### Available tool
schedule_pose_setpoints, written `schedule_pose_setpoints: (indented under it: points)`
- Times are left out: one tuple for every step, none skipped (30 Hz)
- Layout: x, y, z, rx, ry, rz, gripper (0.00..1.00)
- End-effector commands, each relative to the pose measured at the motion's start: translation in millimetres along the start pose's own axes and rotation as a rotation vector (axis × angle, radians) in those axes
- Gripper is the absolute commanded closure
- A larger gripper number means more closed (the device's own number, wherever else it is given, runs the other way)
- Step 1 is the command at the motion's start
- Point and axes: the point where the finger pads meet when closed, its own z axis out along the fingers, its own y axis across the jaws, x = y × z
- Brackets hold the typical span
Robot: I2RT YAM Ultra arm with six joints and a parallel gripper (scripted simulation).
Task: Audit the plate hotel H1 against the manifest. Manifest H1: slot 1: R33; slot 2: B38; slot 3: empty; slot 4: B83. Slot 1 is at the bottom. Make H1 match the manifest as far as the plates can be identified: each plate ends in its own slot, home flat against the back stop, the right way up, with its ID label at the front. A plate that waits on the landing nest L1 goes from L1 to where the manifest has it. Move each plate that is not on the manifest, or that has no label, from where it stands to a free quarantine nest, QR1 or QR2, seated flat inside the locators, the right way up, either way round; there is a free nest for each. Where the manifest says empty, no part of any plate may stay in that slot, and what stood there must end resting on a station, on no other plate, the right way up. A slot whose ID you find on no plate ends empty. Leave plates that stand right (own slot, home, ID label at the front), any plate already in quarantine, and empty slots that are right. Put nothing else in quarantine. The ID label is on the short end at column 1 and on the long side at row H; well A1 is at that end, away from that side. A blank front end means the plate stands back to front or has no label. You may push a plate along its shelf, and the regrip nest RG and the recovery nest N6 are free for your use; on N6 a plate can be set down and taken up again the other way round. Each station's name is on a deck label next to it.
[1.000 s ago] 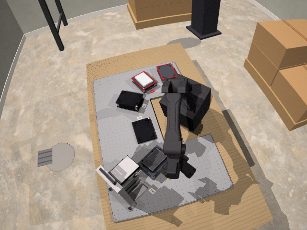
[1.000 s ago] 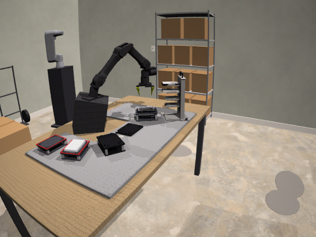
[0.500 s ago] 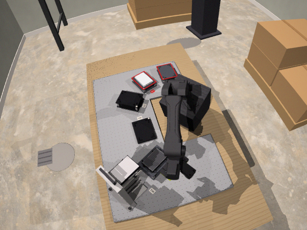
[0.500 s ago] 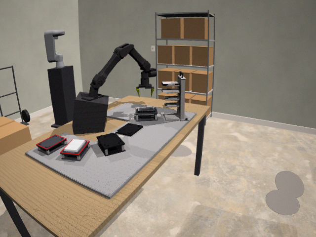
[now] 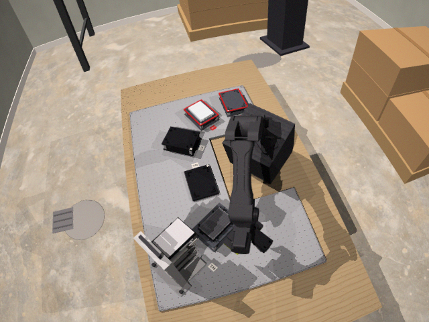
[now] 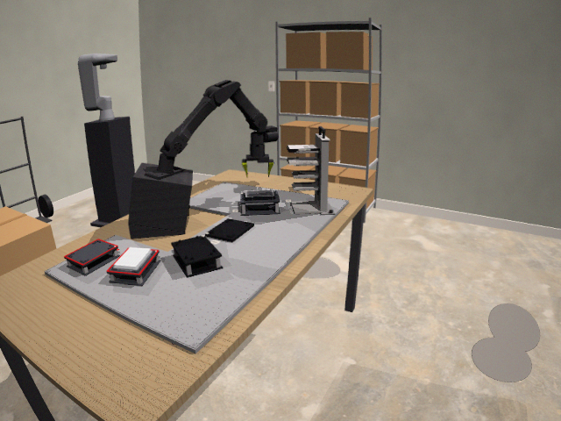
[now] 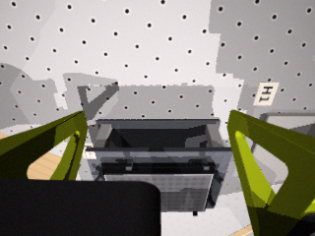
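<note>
Two green fingers spread wide, empty — above a plate (image 7: 159, 184), seemingly nested — hotel H1 (image 6: 323, 172) beside.

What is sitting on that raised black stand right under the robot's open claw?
A dark well plate lies flat on the stand, below the open gripper, which holds nothing. Its gridded top shows in the wrist view. The camera housing covers its near corner, and no label is readable.

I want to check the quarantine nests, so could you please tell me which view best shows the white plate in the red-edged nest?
Top view: the white plate faces the camera fully. Exterior shows it obliquely; wrist misses it.
</note>
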Motion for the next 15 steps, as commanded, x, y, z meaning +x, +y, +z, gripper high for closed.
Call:
schedule_pose_setpoints:
  points:
    - [-1,-2,6.7,0.001,-0.013,0.002,0.00]
    - [1,1,10.1,-0.005,-0.009,0.002,0.00]
    - [3,2,12.9,-0.010,-0.006,0.003,0.00]
    - [3,2,14.6,-0.010,-0.005,0.004,0.00]
    - [3,2,16.3,-0.010,-0.005,0.004,0.00]
    - [3,2,17.9,-0.010,-0.005,0.004,0.00]
    - [3,2,19.6,-0.010,-0.005,0.004,0.00]
    - [3,2,21.3,-0.010,-0.005,0.004,0.00]
    - [-4,-5,9.2,0.015,-0.017,0.001,0.00]
    - [-4,-5,9.2,0.015,-0.017,0.001,0.00]
    - [-4,-5,9.2,0.015,-0.017,0.001,0.00]
    - [-4,-5,9.2,0.015,-0.017,0.001,0.00]
    - [-4,-5,9.2,0.015,-0.017,0.001,0.00]
    - [-4,-5,9.2,0.015,-0.017,0.001,0.00]
    - [-4,-5,9.2,0.015,-0.017,0.001,0.00]
